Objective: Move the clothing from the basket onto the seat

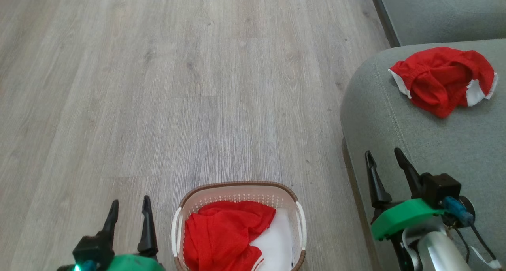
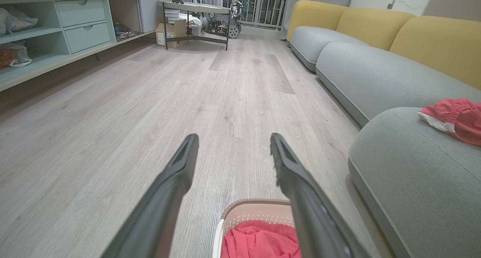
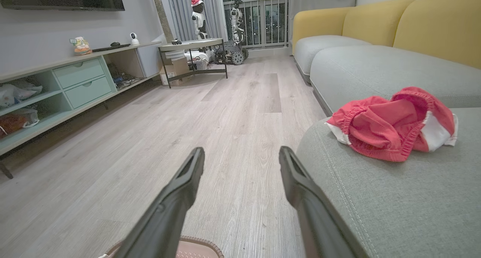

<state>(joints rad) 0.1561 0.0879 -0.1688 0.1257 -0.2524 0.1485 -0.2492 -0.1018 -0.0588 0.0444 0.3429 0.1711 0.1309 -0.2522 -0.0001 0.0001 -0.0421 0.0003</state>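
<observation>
Red mesh is seen nearest of all: a crumpled garment (image 1: 225, 231) with a white panel is heaped inside the basket (image 1: 237, 196), which is stood on the wooden floor (image 1: 158, 85) at the bottom of the head view. Just to the basket's left, the left gripper (image 1: 131, 200) is held low over the floor, its fingers parted with nothing between them. Over on the right, the right gripper (image 1: 382, 151) is poised at the near edge of the seat (image 1: 435, 152), and its fingers too are spread wide and empty. Further back on that grey-green seat, the shorts (image 1: 440, 79) are laid in a rumpled heap, red with white trim, elastic waistband gaping, well apart from the basket. Beyond, in the wrist views, more grey sofa cushions (image 2: 368, 73) are lined along the right with yellow backrests (image 2: 432, 40) behind them. A pale green shelf unit (image 2: 75, 28) is set along the left wall, and a dark-framed table (image 2: 195, 8) is made out at the far end of the room.
</observation>
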